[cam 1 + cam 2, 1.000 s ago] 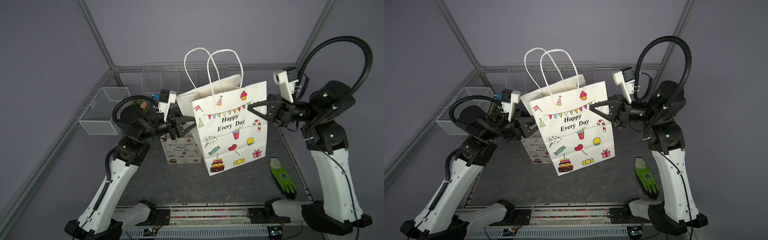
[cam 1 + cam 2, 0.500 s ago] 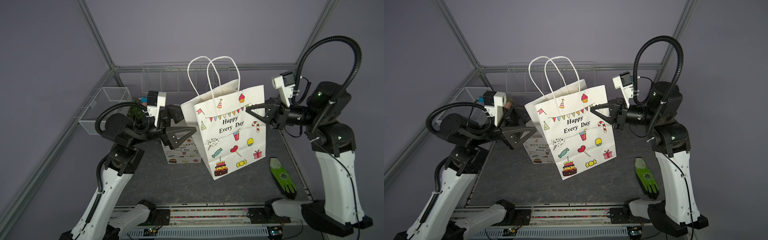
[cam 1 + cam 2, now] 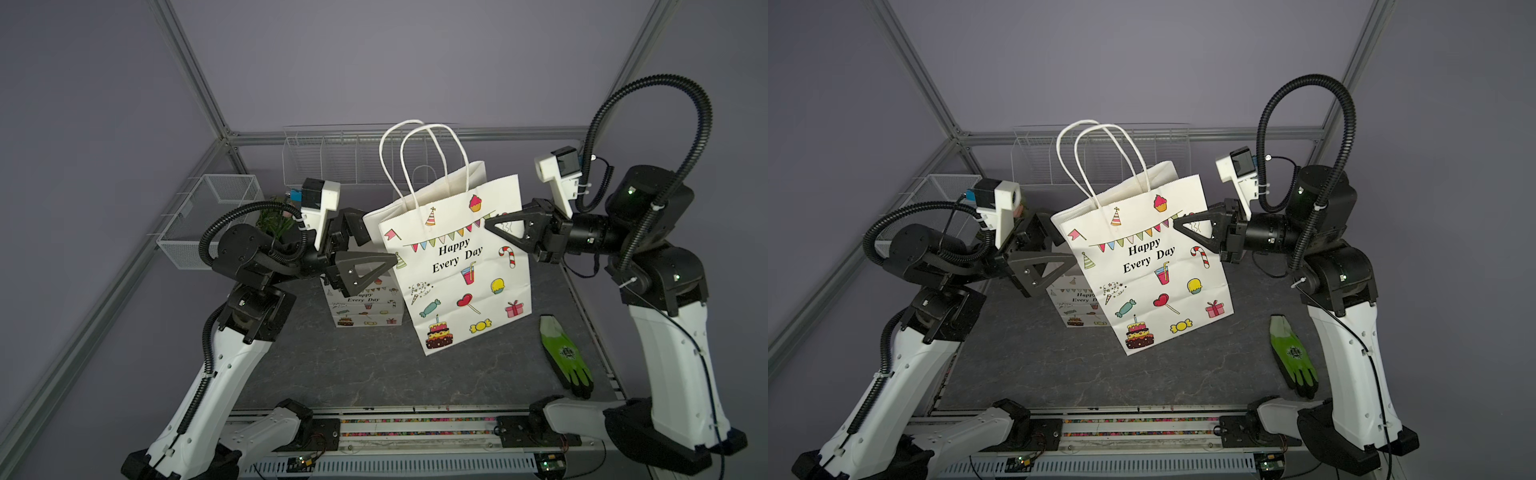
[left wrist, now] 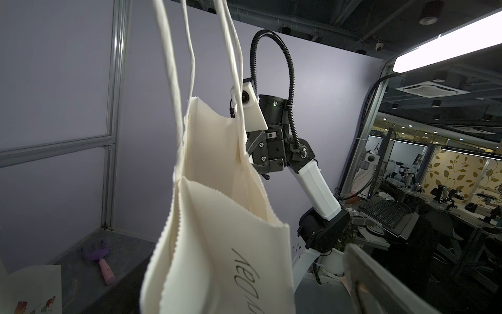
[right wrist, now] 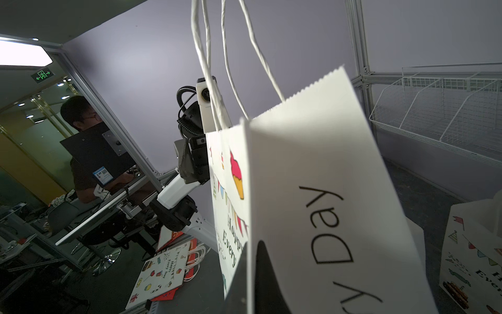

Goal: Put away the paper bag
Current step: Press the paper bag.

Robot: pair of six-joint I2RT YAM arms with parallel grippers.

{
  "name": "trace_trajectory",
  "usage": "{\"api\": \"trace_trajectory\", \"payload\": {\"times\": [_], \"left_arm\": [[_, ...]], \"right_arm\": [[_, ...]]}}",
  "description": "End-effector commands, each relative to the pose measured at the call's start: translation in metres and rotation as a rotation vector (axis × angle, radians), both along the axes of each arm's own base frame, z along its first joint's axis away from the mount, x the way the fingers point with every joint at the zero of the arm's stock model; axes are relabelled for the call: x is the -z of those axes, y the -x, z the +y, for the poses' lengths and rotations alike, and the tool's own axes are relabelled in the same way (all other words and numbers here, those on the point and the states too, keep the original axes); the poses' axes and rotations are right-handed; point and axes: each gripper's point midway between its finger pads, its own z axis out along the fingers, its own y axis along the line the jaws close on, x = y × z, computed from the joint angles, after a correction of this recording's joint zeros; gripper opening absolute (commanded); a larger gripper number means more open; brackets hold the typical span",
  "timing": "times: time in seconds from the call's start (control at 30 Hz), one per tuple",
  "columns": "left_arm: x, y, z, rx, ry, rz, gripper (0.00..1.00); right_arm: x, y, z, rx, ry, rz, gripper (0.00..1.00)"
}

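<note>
Status: the paper bag (image 3: 461, 266) is raised above the tabletop (image 3: 332, 365) and hangs tilted between the two arms. It appears clear of the surface. The right claw (image 3: 492, 224) is closed on the bag's side edge near the rim and carries it alone. The left claw (image 3: 380, 248) is spread wide at the opposite edge and holds nothing.

Done, as judged: pick-up and lift. Remaining, as judged: carry the bag to its storage place and release it. The storage place is not marked. The wire rack (image 3: 332, 162) at the back wall is a likely candidate.

Inventory on the tabletop:
- Paper bags: at least three. One is held, and two more stand behind it, one near the left arm
- Cord handles on the held bag: two
- Green glove (image 3: 565, 357): one, lying flat near the right arm
- Wire containers: two, the rack and a mesh basket (image 3: 199, 232) on the left side
- Purple tool (image 4: 102, 261): one, seen in the left wrist view only
</note>
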Motion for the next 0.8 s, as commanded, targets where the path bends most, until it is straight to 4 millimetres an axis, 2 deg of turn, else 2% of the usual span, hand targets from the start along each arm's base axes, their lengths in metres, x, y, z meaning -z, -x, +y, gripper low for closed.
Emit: {"api": "trace_trajectory", "payload": {"times": [0.0, 0.2, 0.77], "left_arm": [[0.0, 0.002, -0.001, 0.003, -0.001, -0.003, 0.96], [-0.001, 0.002, -0.001, -0.006, -0.002, -0.005, 0.9], [0.002, 0.002, -0.009, 0.015, -0.016, 0.002, 0.89]], "right_arm": [[0.0, 0.004, -0.001, 0.02, 0.008, -0.047, 0.07], [0.004, 0.001, 0.001, 0.05, 0.032, -0.057, 0.07], [0.029, -0.008, 0.013, 0.163, 0.178, -0.095, 0.07]]}}
